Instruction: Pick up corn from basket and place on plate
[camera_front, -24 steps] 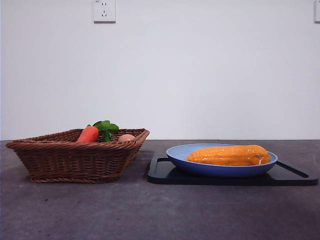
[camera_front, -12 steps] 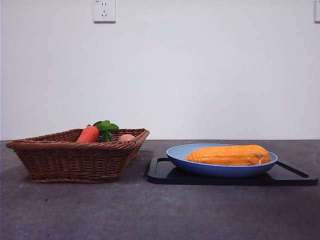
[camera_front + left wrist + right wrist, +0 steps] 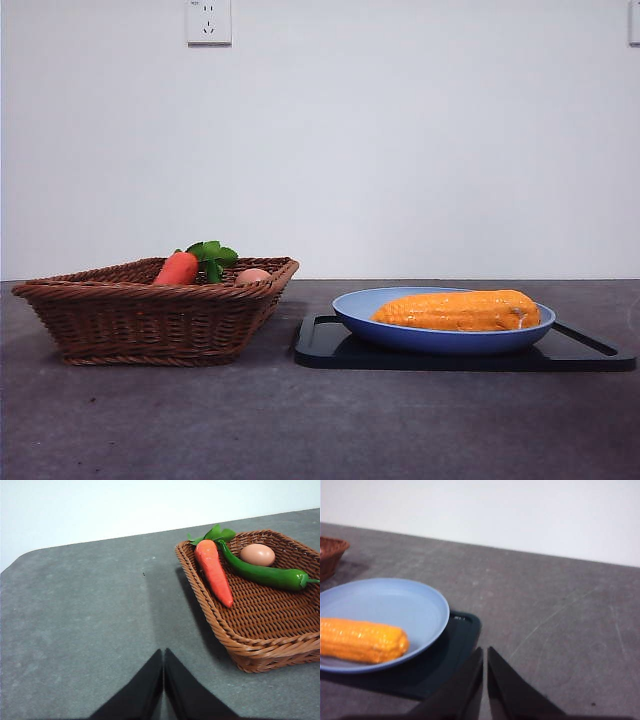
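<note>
The corn (image 3: pixel 458 310) lies on the plate (image 3: pixel 360 312), out of the basket (image 3: pixel 150 320). Both grippers, left (image 3: pixel 163 656) and right (image 3: pixel 485 654), are closed and hold nothing. The job looks done; only a bump could roll the corn off.

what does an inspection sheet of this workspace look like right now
surface: dark grey table, a few scratches
job's things: corn lies on the blue plate; basket stands apart
clutter: carrot, green pepper and egg in the basket; black tray under the plate
grippers: left tool shut, beside the basket; right tool shut, beside the tray; both hold nothing
cables: nothing seen
surroundings: white wall, socket
</note>
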Available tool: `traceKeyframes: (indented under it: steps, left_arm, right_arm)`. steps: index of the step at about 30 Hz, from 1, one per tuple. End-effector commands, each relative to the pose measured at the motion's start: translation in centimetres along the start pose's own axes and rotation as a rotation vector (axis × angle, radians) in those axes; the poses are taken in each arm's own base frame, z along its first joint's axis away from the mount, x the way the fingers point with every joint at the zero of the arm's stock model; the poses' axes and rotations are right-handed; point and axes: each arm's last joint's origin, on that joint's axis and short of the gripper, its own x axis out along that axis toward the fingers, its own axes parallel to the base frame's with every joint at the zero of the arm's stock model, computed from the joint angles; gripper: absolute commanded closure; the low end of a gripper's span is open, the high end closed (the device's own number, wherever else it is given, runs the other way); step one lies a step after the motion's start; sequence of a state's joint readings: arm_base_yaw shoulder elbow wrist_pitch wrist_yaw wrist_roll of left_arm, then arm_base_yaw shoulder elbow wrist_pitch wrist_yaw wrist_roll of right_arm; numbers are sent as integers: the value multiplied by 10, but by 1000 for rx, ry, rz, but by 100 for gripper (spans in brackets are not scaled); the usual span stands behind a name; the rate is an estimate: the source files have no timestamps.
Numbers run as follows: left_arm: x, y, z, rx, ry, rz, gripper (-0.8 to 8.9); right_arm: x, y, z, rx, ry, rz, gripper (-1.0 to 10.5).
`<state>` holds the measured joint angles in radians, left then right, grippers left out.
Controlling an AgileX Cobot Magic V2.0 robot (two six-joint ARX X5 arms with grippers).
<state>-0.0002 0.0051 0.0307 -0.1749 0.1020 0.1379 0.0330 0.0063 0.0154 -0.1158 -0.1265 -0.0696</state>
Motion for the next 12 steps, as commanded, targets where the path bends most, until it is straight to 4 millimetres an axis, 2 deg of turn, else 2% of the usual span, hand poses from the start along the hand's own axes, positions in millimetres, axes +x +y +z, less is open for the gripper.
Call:
traceKeyframes:
  steps: [1, 12]
  left_arm:
    - [3, -1, -9, -12, 30, -1, 807]
    - [3, -1, -9, -12, 30, -1, 807]
  right_arm:
    - [0, 0, -3, 19, 16, 1, 945]
    - [0, 0, 0, 15, -15, -1, 945]
